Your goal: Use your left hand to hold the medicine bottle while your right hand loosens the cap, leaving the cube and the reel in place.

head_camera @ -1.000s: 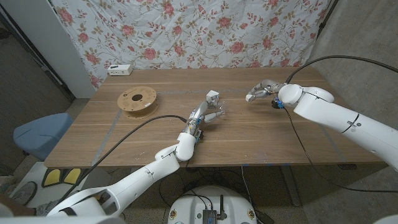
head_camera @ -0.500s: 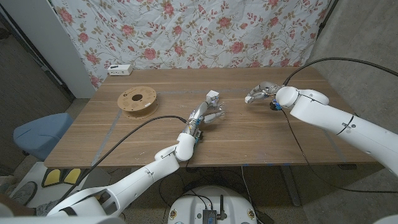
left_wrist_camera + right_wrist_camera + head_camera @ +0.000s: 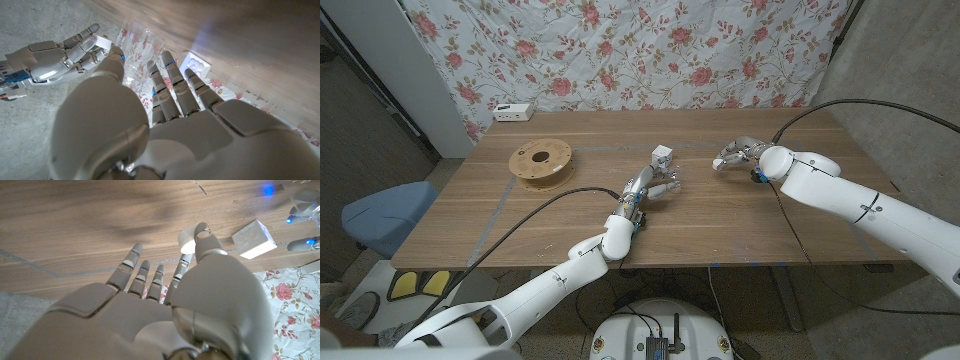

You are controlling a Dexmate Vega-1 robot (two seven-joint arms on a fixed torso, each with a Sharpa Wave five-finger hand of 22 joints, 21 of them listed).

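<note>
A clear medicine bottle (image 3: 134, 47) stands between the thumb and fingers of my left hand (image 3: 654, 186), near the table's middle. Through the head camera the bottle is hard to make out inside the hand. The bottle (image 3: 305, 196) also shows in the right wrist view with my left fingertips beside it. My right hand (image 3: 734, 153) is to the right of the bottle and apart from it, pinching a small white cap (image 3: 187, 240) between thumb and finger. The cap (image 3: 103, 41) is off the bottle. A white cube (image 3: 662, 155) sits just behind my left hand. The wooden reel (image 3: 542, 162) lies at the left.
A white box (image 3: 510, 111) lies at the table's far left edge, against the floral cloth (image 3: 640, 50). A blue stool (image 3: 385, 215) stands off the table's left side. Bare wood stretches across the front and right of the table (image 3: 740, 225).
My right forearm has swung a little to the left while the hand with the cap stays almost in place. The left hand, cube and reel have not moved.
</note>
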